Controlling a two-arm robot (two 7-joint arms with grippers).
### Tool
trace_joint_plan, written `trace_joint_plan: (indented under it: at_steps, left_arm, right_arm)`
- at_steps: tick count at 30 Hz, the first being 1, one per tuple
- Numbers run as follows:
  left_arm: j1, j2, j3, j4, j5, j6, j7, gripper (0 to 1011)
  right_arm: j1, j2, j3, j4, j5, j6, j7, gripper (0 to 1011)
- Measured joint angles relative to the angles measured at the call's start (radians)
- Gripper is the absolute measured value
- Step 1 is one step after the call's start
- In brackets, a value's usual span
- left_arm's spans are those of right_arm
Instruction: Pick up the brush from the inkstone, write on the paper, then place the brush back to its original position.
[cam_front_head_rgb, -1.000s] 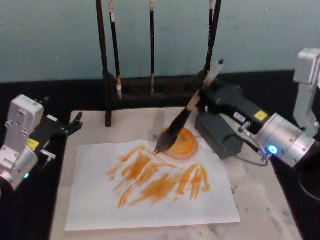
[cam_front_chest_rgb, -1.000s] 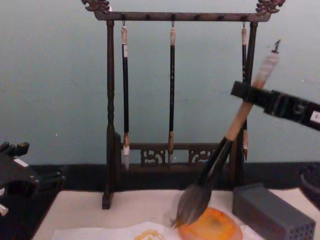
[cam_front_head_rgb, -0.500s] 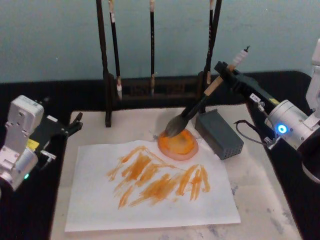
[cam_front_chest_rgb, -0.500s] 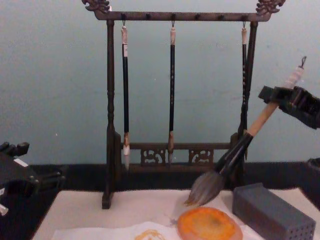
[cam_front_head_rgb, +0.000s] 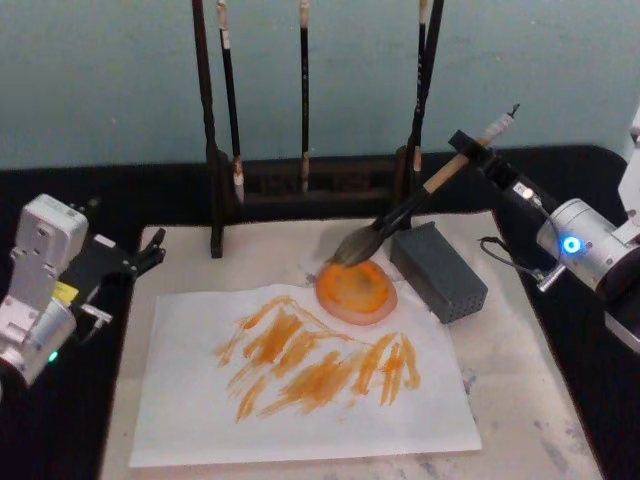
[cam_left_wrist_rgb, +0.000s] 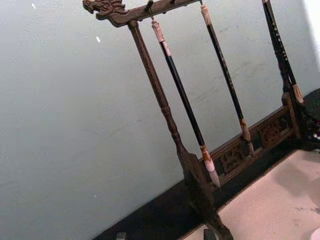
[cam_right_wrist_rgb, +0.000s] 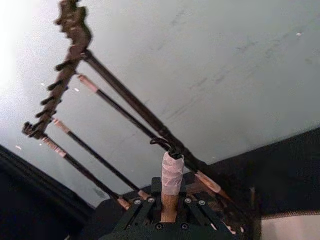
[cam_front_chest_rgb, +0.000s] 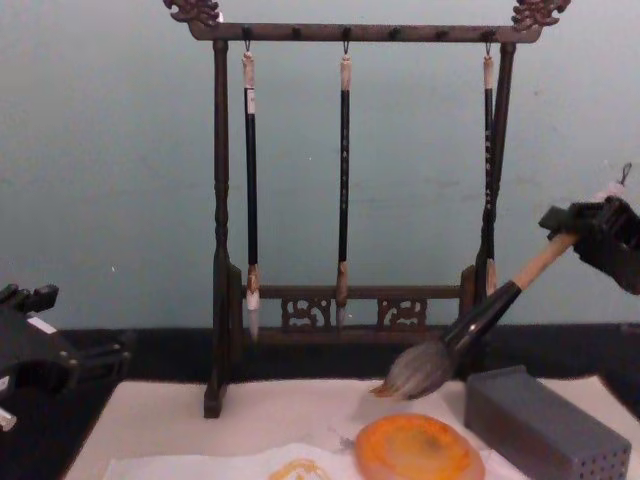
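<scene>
Three thin brushes (cam_front_chest_rgb: 343, 180) hang behind the brush (cam_front_chest_rgb: 480, 320) clamped in the right gripper (cam_front_chest_rgb: 572, 232) over the inkstone (cam_front_chest_rgb: 418, 448), grey block (cam_front_chest_rgb: 545, 425) beside.

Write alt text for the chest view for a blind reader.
The right gripper holds the brush tilted, bristles above the orange inkstone. Behind stands a wooden rack with three thin hanging brushes; a grey block sits right of the inkstone, the left gripper parked lower left.

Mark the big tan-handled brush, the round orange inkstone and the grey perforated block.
large tan-handled calligraphy brush (cam_front_head_rgb: 356, 245): head view, on its bushy bristles.
round glossy orange inkstone (cam_front_head_rgb: 356, 291): head view, centre of the dish.
grey rectangular perforated block (cam_front_head_rgb: 431, 259): head view, on its top face.
</scene>
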Motion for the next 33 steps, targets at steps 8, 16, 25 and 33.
trace_joint_plan:
  at_steps: [8,16,25,33]
  left_arm:
    - [0.000,0.000,0.000,0.000,0.000,0.000,0.000,1001]
    - [0.000,0.000,0.000,0.000,0.000,0.000,0.000,1001]
    - [0.000,0.000,0.000,0.000,0.000,0.000,0.000,1001]
    - [0.000,0.000,0.000,0.000,0.000,0.000,0.000,1001]
  right_arm:
    - [0.024,-0.003,-0.011,0.050,0.031,0.014,-0.015,158]
    - [0.031,0.004,-0.035,0.072,0.046,0.015,-0.026,160]
    - [0.034,0.010,-0.054,0.083,0.064,0.009,-0.043,160]
    - [0.039,0.011,-0.071,0.093,0.078,-0.004,-0.059,158]
